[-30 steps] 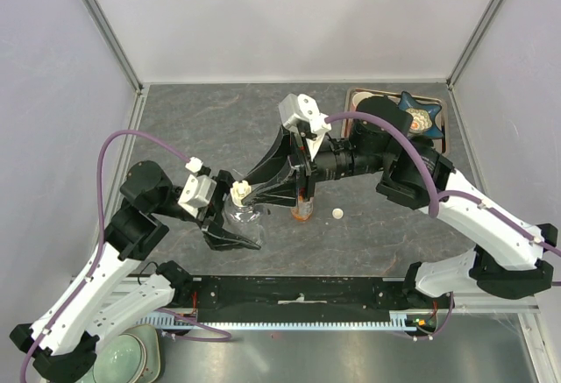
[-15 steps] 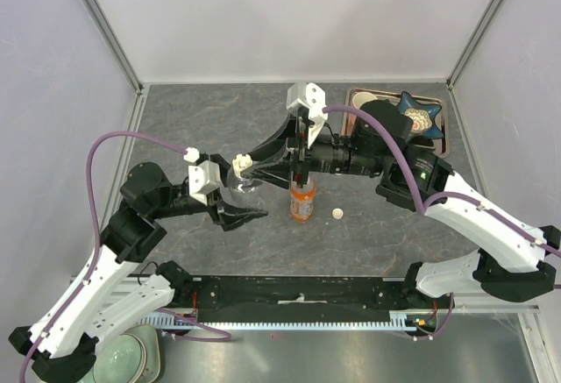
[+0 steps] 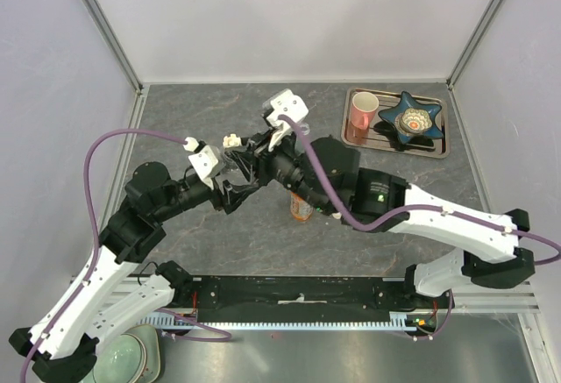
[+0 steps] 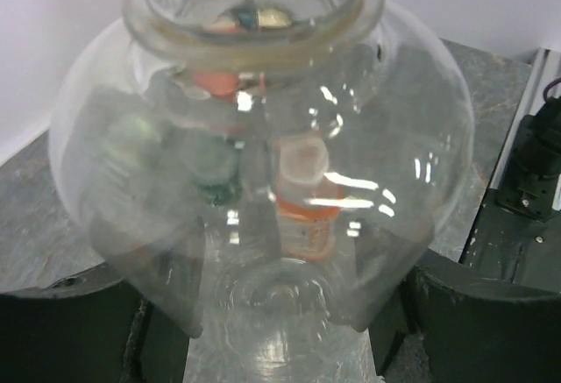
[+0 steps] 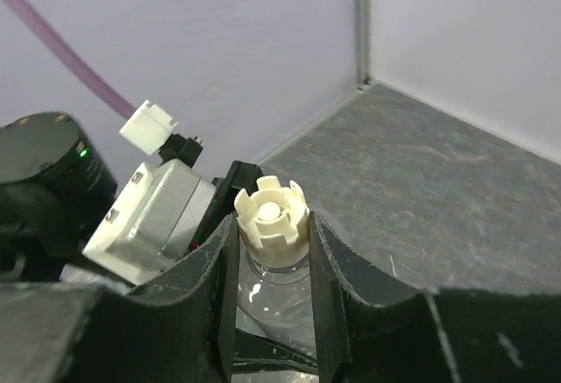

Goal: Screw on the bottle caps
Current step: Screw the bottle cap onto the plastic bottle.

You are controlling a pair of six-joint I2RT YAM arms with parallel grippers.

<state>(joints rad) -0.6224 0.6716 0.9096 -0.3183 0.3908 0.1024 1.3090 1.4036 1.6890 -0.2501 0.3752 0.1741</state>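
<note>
A round clear bottle fills the left wrist view, and my left gripper is shut on its body, one dark finger at each lower corner. From above, that gripper holds the bottle off the table, left of centre. A cream notched bottle cap sits on the bottle's neck, with my right gripper shut on it from both sides. The top view shows the cap at the right gripper's tip. An orange bottle stands on the table under the right arm and shows through the clear one.
A metal tray at the back right holds a pink mug and a blue star-shaped dish. The right arm stretches across the table's middle. White walls enclose the grey table on three sides.
Both grippers have moved down and toward the back together with the clear bottle and its cap. The right arm has swung down off the tray, so the mug and dish now show.
</note>
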